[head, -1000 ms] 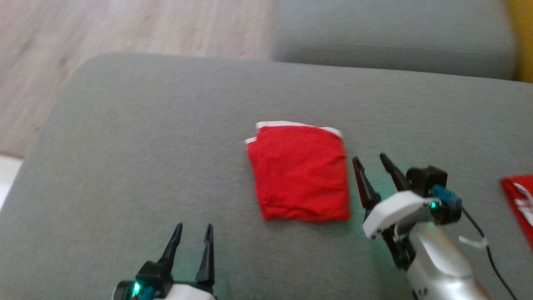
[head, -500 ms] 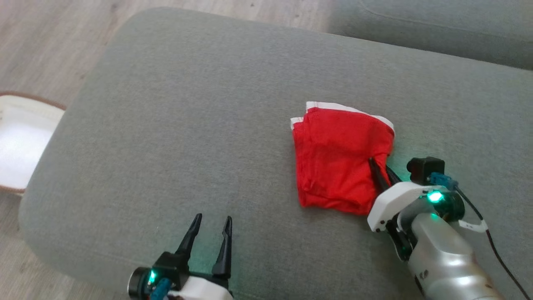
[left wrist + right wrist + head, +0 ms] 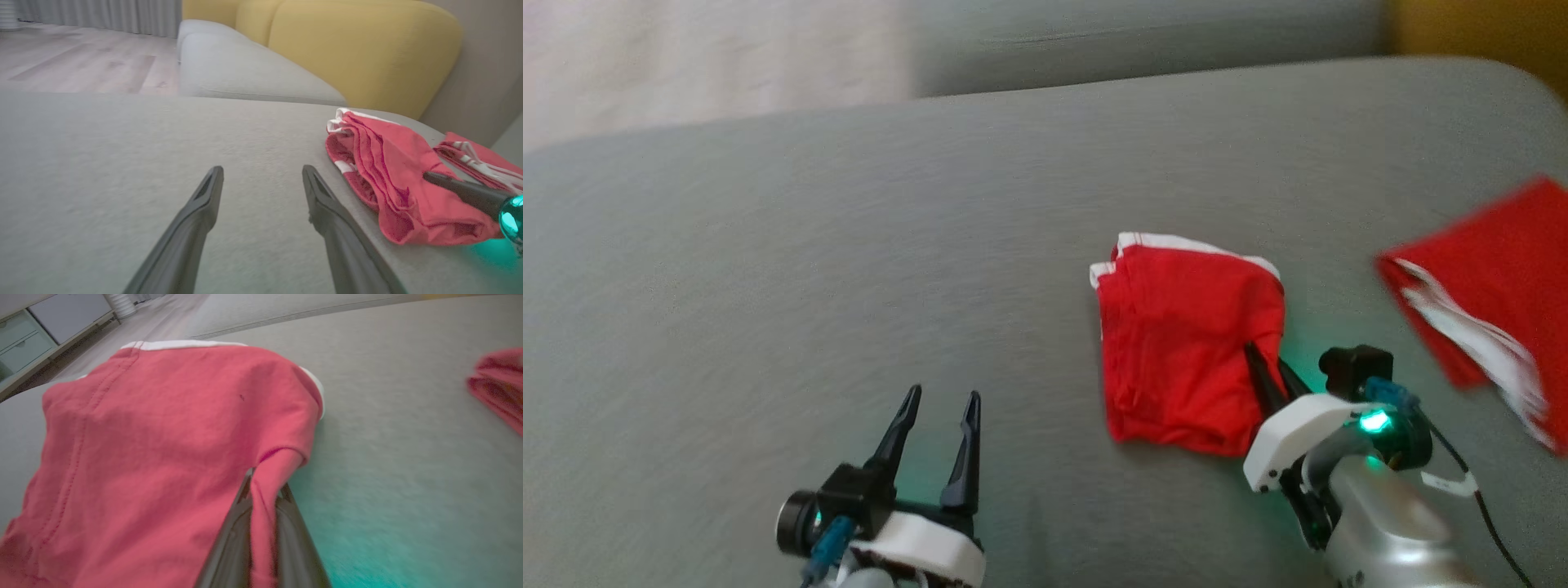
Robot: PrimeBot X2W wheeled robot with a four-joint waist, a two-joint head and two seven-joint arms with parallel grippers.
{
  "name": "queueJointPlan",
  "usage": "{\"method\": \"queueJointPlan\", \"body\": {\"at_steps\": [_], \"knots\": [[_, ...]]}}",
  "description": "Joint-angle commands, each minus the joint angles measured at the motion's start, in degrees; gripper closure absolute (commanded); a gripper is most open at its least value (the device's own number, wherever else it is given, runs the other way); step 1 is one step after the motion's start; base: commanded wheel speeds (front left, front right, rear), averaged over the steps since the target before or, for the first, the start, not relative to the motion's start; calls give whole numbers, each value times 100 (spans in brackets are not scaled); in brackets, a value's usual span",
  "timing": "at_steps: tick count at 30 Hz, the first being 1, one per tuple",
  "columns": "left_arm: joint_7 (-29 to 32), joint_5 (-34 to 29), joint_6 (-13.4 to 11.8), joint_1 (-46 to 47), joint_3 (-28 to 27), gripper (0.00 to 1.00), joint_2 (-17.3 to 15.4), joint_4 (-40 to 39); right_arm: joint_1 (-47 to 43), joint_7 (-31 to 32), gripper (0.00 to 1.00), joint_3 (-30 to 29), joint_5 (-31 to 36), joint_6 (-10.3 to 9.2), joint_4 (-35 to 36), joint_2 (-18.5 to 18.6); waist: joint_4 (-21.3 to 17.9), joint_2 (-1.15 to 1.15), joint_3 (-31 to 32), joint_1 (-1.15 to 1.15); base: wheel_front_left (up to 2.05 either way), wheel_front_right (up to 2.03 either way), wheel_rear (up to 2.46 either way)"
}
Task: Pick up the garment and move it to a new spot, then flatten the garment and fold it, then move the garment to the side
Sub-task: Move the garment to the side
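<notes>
A folded red garment (image 3: 1184, 351) with white trim lies on the grey sofa cushion (image 3: 849, 269). My right gripper (image 3: 1266, 363) is shut on the garment's right edge; in the right wrist view a pinched ridge of the garment (image 3: 163, 457) runs between the fingers of the right gripper (image 3: 265, 486). My left gripper (image 3: 938, 404) stands open over bare cushion to the garment's left, nothing between its fingers. The left wrist view has the left gripper (image 3: 261, 175) open, the garment (image 3: 392, 179) to its right and one right finger (image 3: 461, 190) against the cloth.
A second folded red cloth with white stripes (image 3: 1486, 310) lies at the cushion's right edge. Another grey cushion (image 3: 1135, 37) sits behind, with pale wood floor (image 3: 686, 65) at the far left. A yellow sofa back (image 3: 359, 49) rises behind the cushions.
My right gripper has moved in onto the garment's right edge and shut on it, bunching the cloth. The head camera has swung, bringing the second red cloth into view. The left gripper stays open.
</notes>
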State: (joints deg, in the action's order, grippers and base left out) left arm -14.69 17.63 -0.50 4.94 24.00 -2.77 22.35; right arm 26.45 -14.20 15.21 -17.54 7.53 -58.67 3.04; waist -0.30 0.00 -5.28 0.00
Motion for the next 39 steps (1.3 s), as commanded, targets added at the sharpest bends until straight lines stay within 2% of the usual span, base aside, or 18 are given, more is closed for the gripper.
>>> {"method": "queueJointPlan", "body": {"at_steps": [1, 6, 11, 16, 21, 27, 31, 32, 33, 34, 35, 39], "knots": [[-30, 71, 10, 295, -106, 0, -10, -192, 6, -79, 100, 141, 78, -4, 167, -16, -1218, 0, 160, 0, 0, 0, 0], [-30, 178, 35, 445, 84, 0, -10, -205, -102, -79, 100, 126, 154, -4, 268, -10, -1922, 0, 79, 0, 0, 0, 0], [-30, 195, 72, 534, 217, 0, -10, -114, -112, -79, 100, 169, 185, -4, 391, -12, -2226, 0, -88, 0, 0, 0, 0], [-30, 141, 98, 563, 248, 0, -10, 7, 177, -79, 100, 332, 352, -4, 490, 152, -2140, 0, -240, 0, 0, 0, 0], [-30, 68, 119, 585, 176, 0, -10, 110, 804, -79, 100, 612, 496, -4, 569, 566, -1960, 0, -394, 0, 0, 0, 0], [-30, 20, 146, 648, 168, 0, -10, 139, 1583, 123, 100, 722, 519, -4, 272, 1302, -1686, 0, -534, 0, 0, 0, 0], [-30, 3, 128, 723, 200, 0, -10, 140, 1929, 210, 100, 480, 697, -4, -220, 1851, -1460, 0, -612, 0, 0, 0, 0], [-30, -8, 126, 740, 201, 0, -10, 148, 1990, 209, 95, 356, 736, -4, -368, 1955, -1410, 0, -624, 0, 0, 0, 0], [-30, -22, 120, 754, 200, 0, -10, 164, 2043, 206, 38, 221, 780, -4, -526, 2045, -1364, 0, -637, 0, 0, 0, 0], [-30, -22, 120, 754, 200, 0, -10, 164, 2043, 206, 38, 221, 780, -4, -526, 2045, -1364, 0, -637, 0, 0, 0, 0], [-30, -40, 110, 765, 192, 0, -10, 188, 2086, 198, 0, 102, 839, -4, -669, 2104, -1322, 0, -648, 0, 0, 0, 0], [-30, -101, 74, 786, 81, 0, -10, 262, 2193, 42, 0, -447, 1029, -4, -994, 2136, -1223, 0, -666, 0, 0, 0, 0]]}}
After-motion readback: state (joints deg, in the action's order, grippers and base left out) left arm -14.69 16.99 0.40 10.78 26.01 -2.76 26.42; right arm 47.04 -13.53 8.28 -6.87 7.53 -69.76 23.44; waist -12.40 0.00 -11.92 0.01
